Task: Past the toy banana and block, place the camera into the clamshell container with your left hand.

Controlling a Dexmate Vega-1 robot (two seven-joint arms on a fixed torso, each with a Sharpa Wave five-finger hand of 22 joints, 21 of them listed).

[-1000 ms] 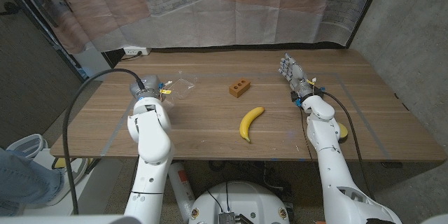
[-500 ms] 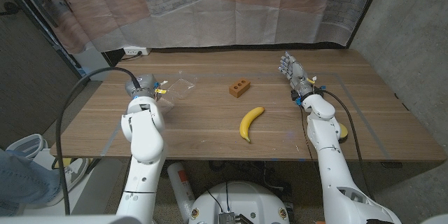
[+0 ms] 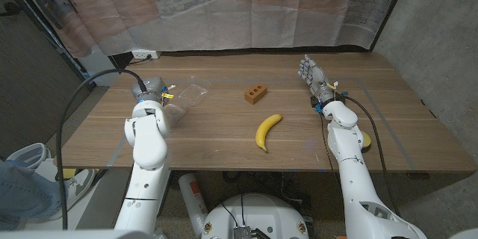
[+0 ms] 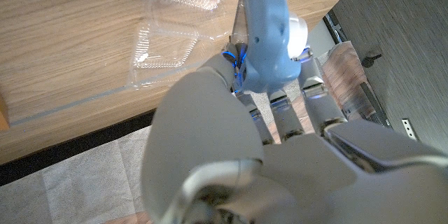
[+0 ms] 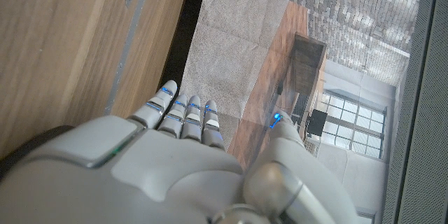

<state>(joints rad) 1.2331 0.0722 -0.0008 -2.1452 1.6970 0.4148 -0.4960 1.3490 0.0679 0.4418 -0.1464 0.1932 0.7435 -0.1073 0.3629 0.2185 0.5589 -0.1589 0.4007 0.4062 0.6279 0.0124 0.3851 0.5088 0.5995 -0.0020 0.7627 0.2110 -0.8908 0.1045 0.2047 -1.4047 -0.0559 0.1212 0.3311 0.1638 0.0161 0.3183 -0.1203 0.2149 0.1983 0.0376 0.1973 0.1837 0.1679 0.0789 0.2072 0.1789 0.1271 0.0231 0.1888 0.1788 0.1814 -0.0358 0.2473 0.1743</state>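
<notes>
My left hand (image 3: 153, 91) hovers at the table's left side, just left of the clear clamshell container (image 3: 191, 92), which lies open. In the left wrist view the hand (image 4: 280, 119) grips a light blue camera (image 4: 264, 35) with a white round part, and the clamshell (image 4: 168, 42) lies beyond it on the wood. The brown toy block (image 3: 255, 94) and yellow toy banana (image 3: 267, 131) lie mid-table, to the right of the container. My right hand (image 3: 312, 75) stands at the far right with its fingers straight and apart, holding nothing (image 5: 175, 154).
The wooden table (image 3: 224, 138) has a taped outline near its edges. A white power strip (image 3: 144, 55) lies at the far left edge. A small yellow thing (image 3: 365, 140) peeks out beside my right forearm. A person's leg (image 3: 22, 194) shows at the lower left.
My left arm has swung outward to the left, and its hand has shifted slightly left and back, away from the clamshell. Right arm, block and banana have not moved.
</notes>
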